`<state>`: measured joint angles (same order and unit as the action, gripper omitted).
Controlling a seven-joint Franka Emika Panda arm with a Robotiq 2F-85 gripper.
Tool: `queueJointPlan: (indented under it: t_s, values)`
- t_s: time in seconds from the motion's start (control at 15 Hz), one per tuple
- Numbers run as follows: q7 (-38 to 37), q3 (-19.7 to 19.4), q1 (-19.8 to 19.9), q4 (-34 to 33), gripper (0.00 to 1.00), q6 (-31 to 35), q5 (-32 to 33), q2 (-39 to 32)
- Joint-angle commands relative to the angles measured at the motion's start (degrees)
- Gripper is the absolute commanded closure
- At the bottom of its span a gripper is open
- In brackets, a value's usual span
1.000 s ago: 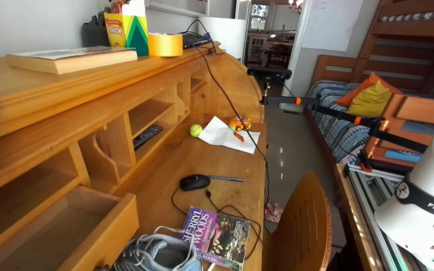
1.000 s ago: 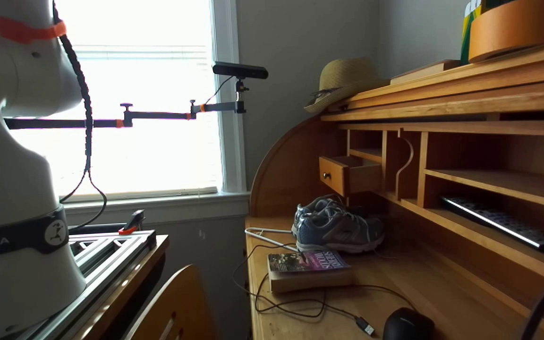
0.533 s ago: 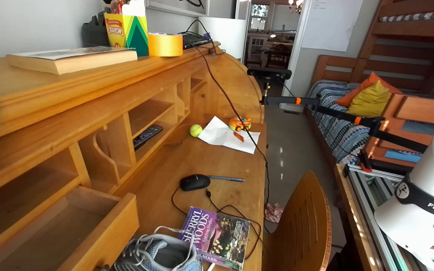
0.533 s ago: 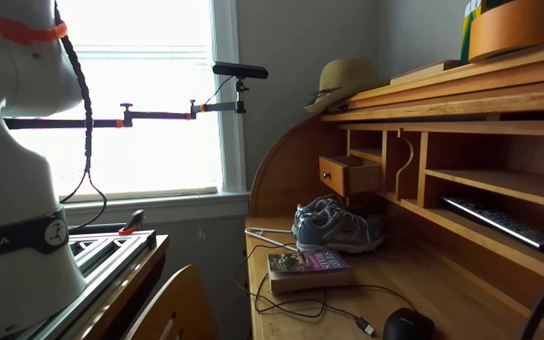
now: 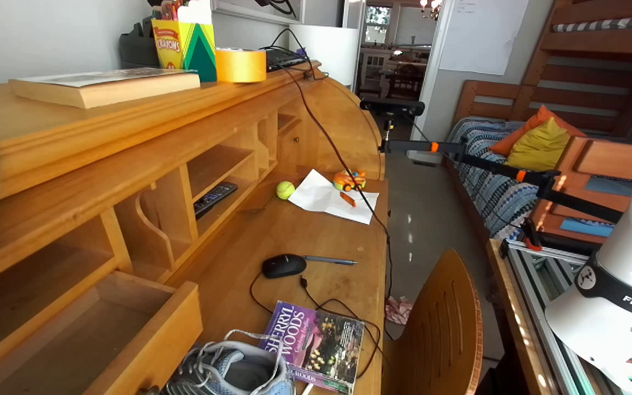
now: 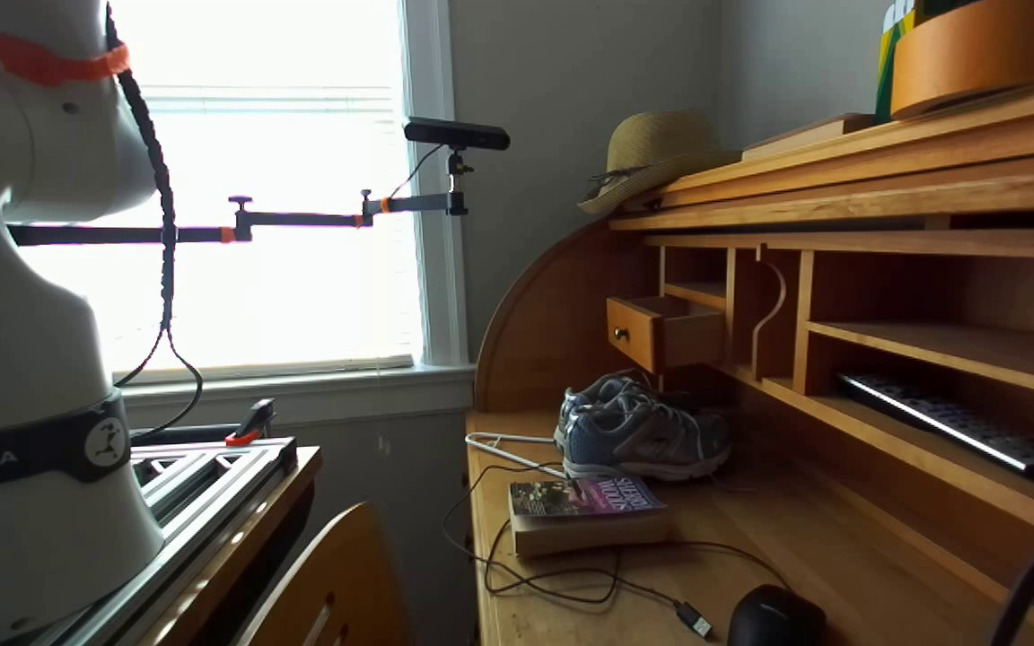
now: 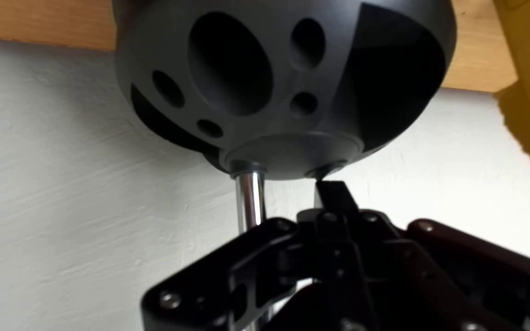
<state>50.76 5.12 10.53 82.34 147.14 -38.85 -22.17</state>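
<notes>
Pale wall [image 7: 85, 220] fills the wrist view's lower left as the gripper [image 7: 337, 187], fingers together, visibly gripping nothing yet, points at the holed organizer [image 7: 282, 80]!

So in an exterior view we're peering lengthwise down the honey-coloured wooden roll-top desk [image 5: 272, 230] from above its top, a blue-grey lace-up sneaker [image 5: 228, 370] sitting super close. From the desk's opposite end, in an exterior view, we're facing back toward a bright white-framed window [image 6: 275, 161]. Both exterior views are sharing the purple-covered paperback [image 5: 316, 345] on the desk. The wrist view's staring at a pale wall [image 7: 62, 197], really near a dark-grey holed plastic dome [image 7: 283, 122].
</notes>
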Motion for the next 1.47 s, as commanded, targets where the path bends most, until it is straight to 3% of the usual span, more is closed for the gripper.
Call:
queueJointPlan:
  t_s: [0.0, 0.53, 1.07, 1.4]
  values:
    - [0.4, -0.1, 0.1, -1.1, 1.00, 0.6, 0.2, -1.2]
    - [-0.7, -1.9, -0.9, -0.3, 1.00, 2.2, 3.2, -1.2]
    - [1.8, 0.3, 0.2, 0.8, 1.00, 2.4, -0.5, 1.6]
    - [0.7, -0.1, 0.0, 2.5, 1.00, 2.6, 0.7, 5.3]
